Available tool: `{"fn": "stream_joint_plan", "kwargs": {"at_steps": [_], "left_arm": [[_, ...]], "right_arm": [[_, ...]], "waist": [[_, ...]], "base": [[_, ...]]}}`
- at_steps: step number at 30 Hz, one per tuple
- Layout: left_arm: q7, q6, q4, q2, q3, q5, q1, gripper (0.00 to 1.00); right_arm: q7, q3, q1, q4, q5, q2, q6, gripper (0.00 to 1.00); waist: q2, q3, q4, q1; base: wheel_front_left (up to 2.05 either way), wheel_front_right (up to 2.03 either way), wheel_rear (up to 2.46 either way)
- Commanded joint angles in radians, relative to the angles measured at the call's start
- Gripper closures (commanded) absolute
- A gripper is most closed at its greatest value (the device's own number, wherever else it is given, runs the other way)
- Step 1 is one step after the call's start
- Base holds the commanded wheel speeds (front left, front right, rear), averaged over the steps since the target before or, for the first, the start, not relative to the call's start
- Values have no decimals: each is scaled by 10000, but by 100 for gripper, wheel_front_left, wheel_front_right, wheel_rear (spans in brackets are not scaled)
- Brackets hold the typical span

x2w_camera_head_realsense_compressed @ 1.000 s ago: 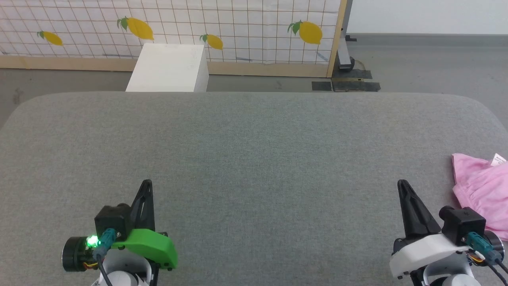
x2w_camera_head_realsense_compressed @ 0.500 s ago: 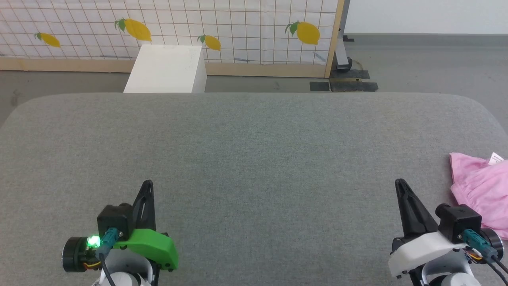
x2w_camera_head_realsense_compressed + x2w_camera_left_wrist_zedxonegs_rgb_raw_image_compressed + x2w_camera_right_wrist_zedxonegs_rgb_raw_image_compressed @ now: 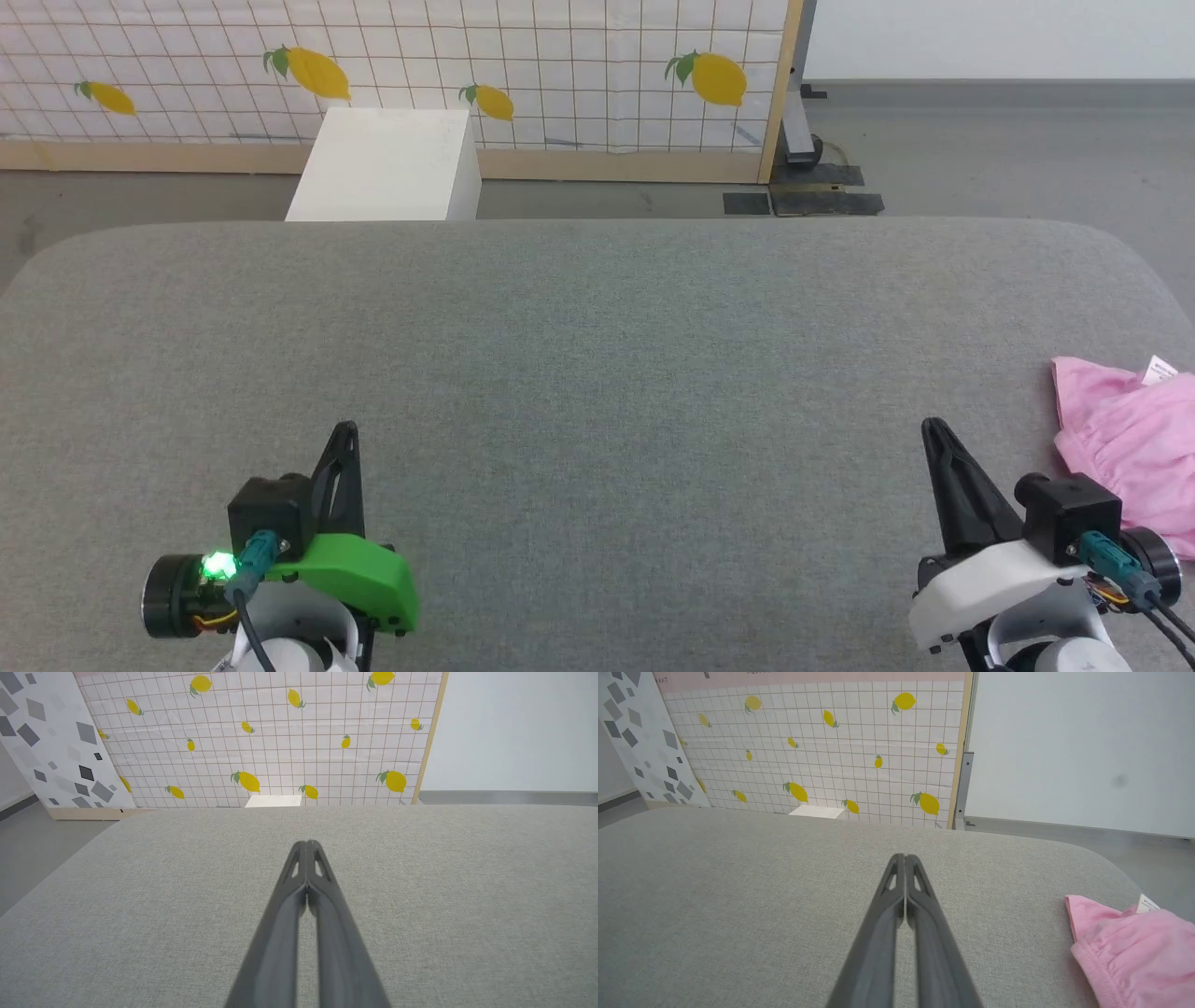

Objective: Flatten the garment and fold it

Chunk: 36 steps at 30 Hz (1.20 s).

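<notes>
In the head view, the left gripper [image 3: 346,431] is showing at the lower left over the grey cloth-covered table [image 3: 597,355]. Its two dark fingers are pressing closed against each other and holding nothing. The right gripper [image 3: 934,431] is showing at the lower right, with its fingers also closed together and empty. The garment [image 3: 1125,448], a wrinkled pink cloth, is lying on the table at the right edge of this view, near the right wrist but apart from the fingertips. A small white label [image 3: 1160,371] is showing at its far corner. Beyond the table a white box [image 3: 383,163] is standing on the floor before a lemon-printed screen [image 3: 560,56]. In the left wrist view, the left gripper [image 3: 306,843] is meeting at its tips above the grey fabric. In the right wrist view, the right gripper [image 3: 905,857] is likewise meeting at the tips, and the garment [image 3: 1134,947] is lying at the lower right, its gathered edge turned toward the fingers and not touching them.
</notes>
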Motion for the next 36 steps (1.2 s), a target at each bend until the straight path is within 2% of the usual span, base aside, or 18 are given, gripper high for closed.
{"fn": "stream_joint_plan", "kwargs": {"at_steps": [1, 36], "left_arm": [[43, -51, -86, -91, 55, 195, 128, 100], [546, -137, -515, -341, 310, 712, 249, 100]], "right_arm": [[84, 23, -124, -84, -134, 2, -11, 100], [584, 141, -160, -396, -515, 3, -13, 100]], "waist": [[58, -2, -6, 0], [73, -34, -121, 0]], "base": [[0, 0, 0], [0, 0, 0]]}}
